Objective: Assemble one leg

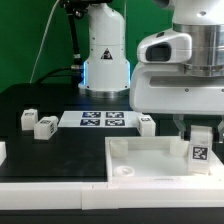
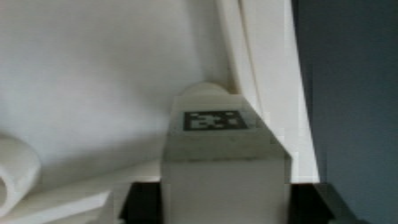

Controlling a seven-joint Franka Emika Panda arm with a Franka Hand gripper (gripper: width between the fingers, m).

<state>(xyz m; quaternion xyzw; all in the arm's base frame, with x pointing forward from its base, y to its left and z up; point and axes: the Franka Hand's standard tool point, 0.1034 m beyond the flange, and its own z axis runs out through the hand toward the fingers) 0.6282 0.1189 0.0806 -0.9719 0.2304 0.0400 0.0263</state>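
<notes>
My gripper [image 1: 201, 135] is shut on a white leg [image 1: 201, 148] with a black-and-white tag on its face. It holds the leg upright over the right end of the large flat white panel [image 1: 140, 158], close to that panel's right corner. In the wrist view the leg [image 2: 221, 150] stands between my black fingertips [image 2: 143, 203], its tagged end pointing toward the panel's raised edge [image 2: 267, 80]. Whether the leg's tip touches the panel is hidden by the leg itself.
Three more tagged white legs lie on the black table: two at the exterior view's left [image 1: 27, 120] [image 1: 46, 126], one by the panel's back edge [image 1: 146, 123]. The marker board [image 1: 99, 120] lies behind them. A white part's edge [image 1: 3, 151] shows at far left.
</notes>
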